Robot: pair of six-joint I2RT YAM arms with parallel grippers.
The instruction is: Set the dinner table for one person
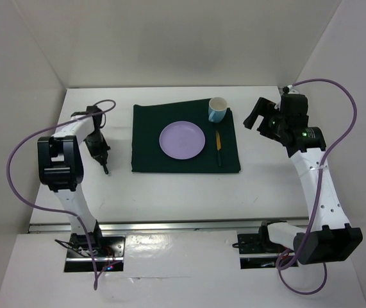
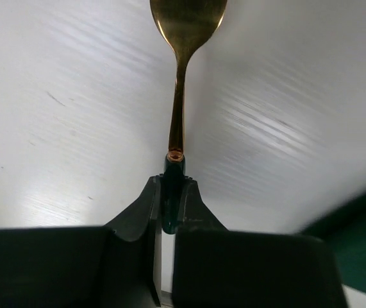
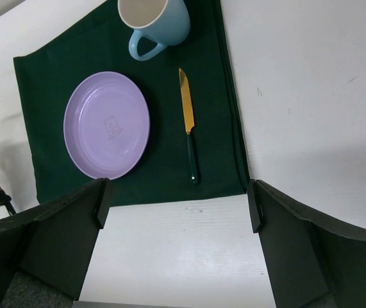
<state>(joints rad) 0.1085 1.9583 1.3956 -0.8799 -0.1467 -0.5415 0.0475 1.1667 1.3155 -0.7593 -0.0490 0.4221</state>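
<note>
Counter: the large flat matte white counter [image 1: 170, 199] with metal rails fills the space in front of both arm bases and carries everything. It is bare and looks smooth, so I judge that a dropped utensil would skid on it.
Mat: the dark green rectangular cloth mat [image 1: 150, 160] lies at mid-counter. Its left edge is near the working arm, and a utensil dragged low across that edge could ruck it and shift what stands on it.
Plate: the round lilac plate [image 1: 181, 140] sits in the middle of the mat. It leaves only a narrow strip of cloth on its left, so a careless set-down could knock its rim.
Right pincer: the right pincer [image 3: 176, 205] is spread wide and empty, raised beyond the mat's right edge. It poses little risk unless it descends towards the mug.
Left pincer: the left pincer [image 2: 173, 186] is pressed together on the upper part of a utensil's handle, low over the counter left of the mat.
Mug: the light blue ceramic mug [image 1: 217, 109] stands upright at the mat's far right corner, well apart from the left arm.
Knife: the gold knife with a dark green handle [image 1: 218, 144] lies on the mat, right of the plate.
Fork: the gold fork with a dark green handle [image 2: 177, 109] shows its tines only in the right wrist view. It is held by the upper part of its handle alone, so it may pivot, droop or slip free when lifted.
</note>
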